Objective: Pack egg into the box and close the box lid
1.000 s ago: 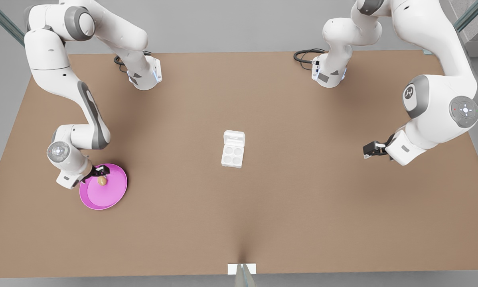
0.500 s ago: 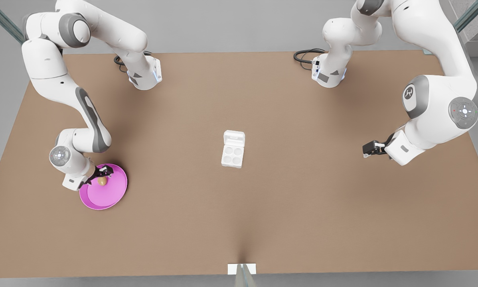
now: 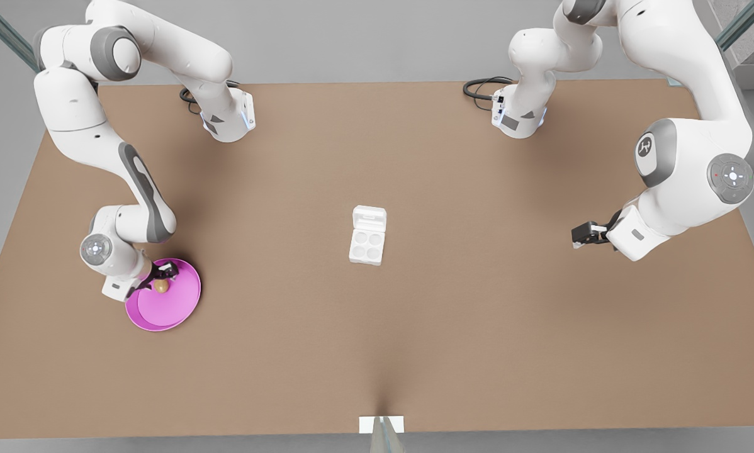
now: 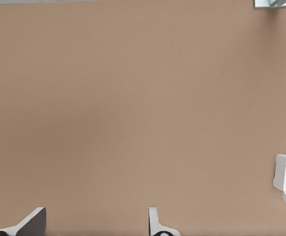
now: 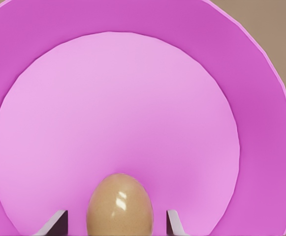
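I see my right hand (image 3: pixel 161 275) at the lower left of the front view, low over the pink plate (image 3: pixel 179 308). Its fingers (image 5: pixel 58 222) are spread, one on each side of the egg (image 3: pixel 161 285), and I see a gap between each finger and the shell. The egg lies on the plate, near the rim that is close to the wrist.

My left hand (image 3: pixel 577 240) waits at the right side of the front view, above the bare brown surface (image 3: pixel 478 327), well apart from the box (image 3: pixel 367 244). Its fingers (image 4: pixel 158 225) are spread and hold nothing.

The box stands in the middle of the surface. The box lid (image 3: pixel 369 219) is open and stands tilted up behind the four empty cups.
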